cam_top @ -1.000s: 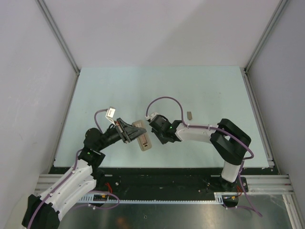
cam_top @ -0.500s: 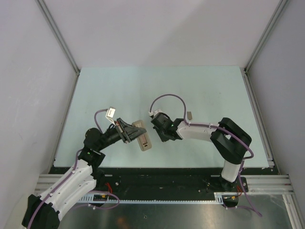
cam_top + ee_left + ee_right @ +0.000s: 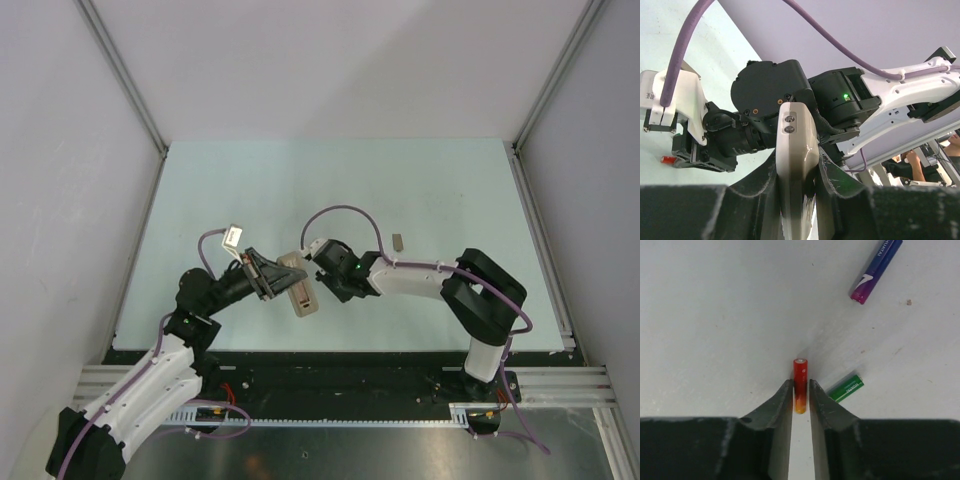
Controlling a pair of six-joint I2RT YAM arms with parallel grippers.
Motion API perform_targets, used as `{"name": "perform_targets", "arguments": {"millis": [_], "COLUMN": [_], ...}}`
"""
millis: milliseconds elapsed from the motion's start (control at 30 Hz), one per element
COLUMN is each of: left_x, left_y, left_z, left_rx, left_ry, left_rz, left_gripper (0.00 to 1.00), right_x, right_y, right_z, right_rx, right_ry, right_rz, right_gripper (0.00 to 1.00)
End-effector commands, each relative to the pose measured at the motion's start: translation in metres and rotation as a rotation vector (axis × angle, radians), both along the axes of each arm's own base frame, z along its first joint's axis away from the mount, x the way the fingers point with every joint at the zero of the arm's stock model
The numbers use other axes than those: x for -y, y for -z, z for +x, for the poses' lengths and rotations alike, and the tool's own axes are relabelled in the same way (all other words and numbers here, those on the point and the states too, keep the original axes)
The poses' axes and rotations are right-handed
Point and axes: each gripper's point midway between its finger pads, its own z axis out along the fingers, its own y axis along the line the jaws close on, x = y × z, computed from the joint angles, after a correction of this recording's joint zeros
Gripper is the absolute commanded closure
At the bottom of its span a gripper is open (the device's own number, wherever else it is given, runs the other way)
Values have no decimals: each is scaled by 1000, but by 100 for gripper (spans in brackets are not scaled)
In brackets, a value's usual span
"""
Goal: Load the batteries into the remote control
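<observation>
Remote control [image 3: 300, 287] was clamped in the left gripper [image 3: 276, 280], near the front-middle of the table [image 3: 420, 180] and just L of the right gripper [image 3: 318, 270].

Left wrist view: the remote control [image 3: 796, 150] stood btwn the two fingers [image 3: 765, 185], which pressed on its broad faces. A plain pale face w/ two small round dots near the far end faced the cam. So the left gripper [image 3: 797, 167] was closed tight on the handset. The right arm's black wrist, green LED lit, sat v. close behind the remote's far end; touching or not, couldn't tell.

Right wrist view: the right gripper [image 3: 800, 390] pinched the red battery [image 3: 800, 371] btwn its fingertips. The battery lay along the finger axis, its metal-capped end poking past the tips and its orange-ish end down in the gap.

On the table beneath:
- Green battery [image 3: 846, 388] lay tilted just beside the R finger, partly hidden by it.
- Blue battery [image 3: 876, 270], w/ a purple end, lay well apart toward the upper R, cut off by the frame edge.

Top view: a small grey cover piece [image 3: 399, 241] lay flat on the table, R of the right gripper and beyond the forearm. The loose batteries couldn't be made out from there.
</observation>
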Motion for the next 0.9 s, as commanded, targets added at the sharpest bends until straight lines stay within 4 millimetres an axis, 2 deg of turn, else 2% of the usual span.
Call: {"name": "perform_targets", "arguments": {"millis": [0, 100, 267, 367, 467, 500, 600, 633, 667, 700, 767, 867], "left_x": [-2, -2, -2, -3, -3, -3, -3, -3, -3, -3, -3, -3], "left_y": [-6, -7, -8, -8, -10, -11, -13, -13, -13, -12, -10, -8], "left_z": [-1, -1, -2, -2, -3, -3, -4, -4, -3, -3, -2, -1], "left_rx": [18, 24, 28, 29, 34, 38, 45, 45, 43, 42, 35, 26], "left_ry": [-6, -3, -2, -2, 0, 0, 3, 1, -2, -3, -9, -12], "left_rz": [-22, -21, -22, -22, -25, -27, -29, -29, -29, -29, -29, -27], "left_gripper": [100, 100, 100, 100, 100, 100, 100, 100, 100, 100, 100, 100], "right_x": [0, 0, -3, -9, -13, -14, 1, 6, 22, 26, 31, 29], "right_y": [-13, -18, -32, -45, -67, -80, -103, -105, -101, -95, -84, -65], "right_z": [10, 11, 16, 16, 19, 20, 31, 36, 44, 45, 43, 37], "right_rx": [22, 29, 59, 74, 103, 119, 127, 102, 68, 24, -42, -102], "right_ry": [-68, -52, -19, 8, 48, 64, 209, 318, 395, 450, 557, 636], "right_rz": [-35, -22, 18, 71, 140, 173, 248, 293, 296, 309, 323, 303], "right_gripper": [71, 59, 46, 43, 41, 41, 41, 44, 45, 47, 52, 52]}}
